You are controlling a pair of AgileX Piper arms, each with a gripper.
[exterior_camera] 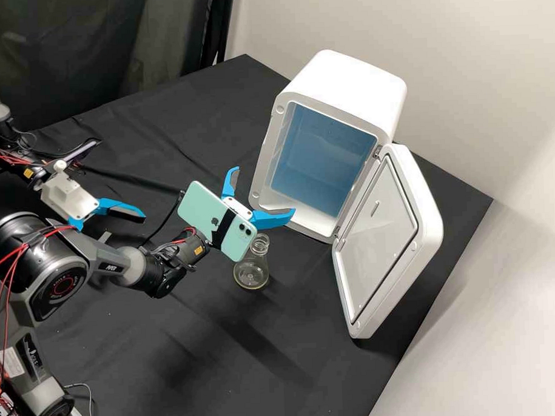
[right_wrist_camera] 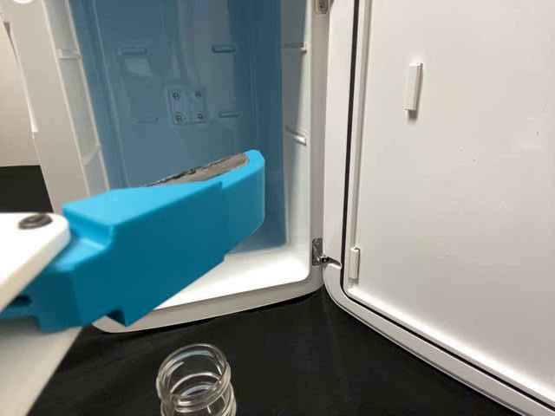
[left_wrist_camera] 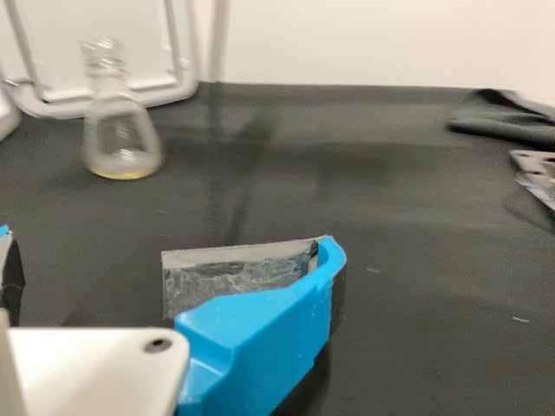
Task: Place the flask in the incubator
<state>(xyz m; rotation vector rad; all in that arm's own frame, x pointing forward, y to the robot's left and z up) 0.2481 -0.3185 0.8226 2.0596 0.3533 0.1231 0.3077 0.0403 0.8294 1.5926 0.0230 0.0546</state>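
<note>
Nearest the lens is the right arm [exterior_camera: 55, 273]. Its thick dark joint sits low at the near-left corner, and its forearm stretches across the black table [exterior_camera: 204, 356] toward the incubator [exterior_camera: 346, 84]. The incubator, a white box with a blue inside, stands on the far right part of the table with its mouth facing the arms. Its door [exterior_camera: 381, 228] is swung fully open to the side, and the chamber looks bare as far as can be seen. By my reading the opening step is done and the way in is free.

The right claw [exterior_camera: 253, 200] has a mint-green phone [exterior_camera: 214, 219] strapped across its back. It hangs just in front of the open mouth with its blue fingers spread wide, gripping nothing. The left claw [exterior_camera: 111, 212] sits well back toward the left, its fingers also apart and empty.

The flask [exterior_camera: 252, 266], clear glass and conical, stands upright on the table just before the incubator's lower rim, beneath the right claw. The right wrist view looks down on its ribbed neck. No finger touches it.

I judge the work on the flask itself as not yet begun: it has to be grasped, lifted, carried through the opening and set down inside. With the claw placed above the neck, the grasp looks like the step in hand.
</note>
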